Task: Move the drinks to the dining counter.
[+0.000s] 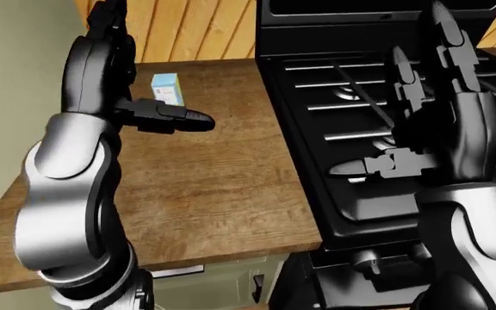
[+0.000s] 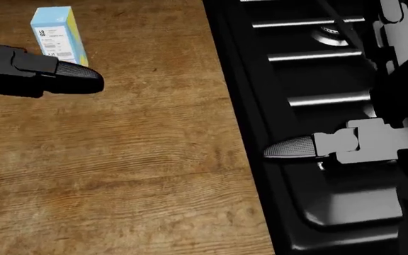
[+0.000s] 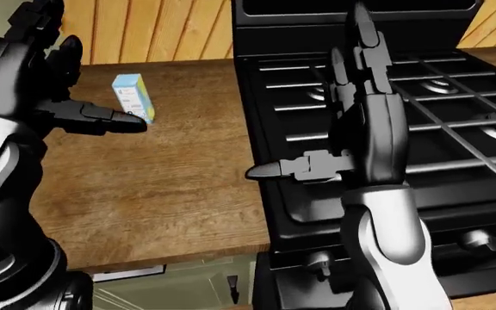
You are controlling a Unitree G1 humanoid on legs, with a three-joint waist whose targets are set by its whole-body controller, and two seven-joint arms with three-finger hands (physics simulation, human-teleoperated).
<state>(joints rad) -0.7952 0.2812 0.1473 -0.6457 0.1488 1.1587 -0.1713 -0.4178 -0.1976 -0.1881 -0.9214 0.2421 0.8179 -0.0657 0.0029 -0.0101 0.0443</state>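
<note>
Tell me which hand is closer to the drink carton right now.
The left hand: its fingertip sits just below the blue carton on the wooden counter, while the right hand hangs over the black stove.

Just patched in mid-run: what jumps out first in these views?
A light-blue drink carton stands upright on the wooden counter, at upper left in the right-eye view. The left hand is raised beside it with fingers open, not touching. The right hand stands open over the black stove at right.
</note>
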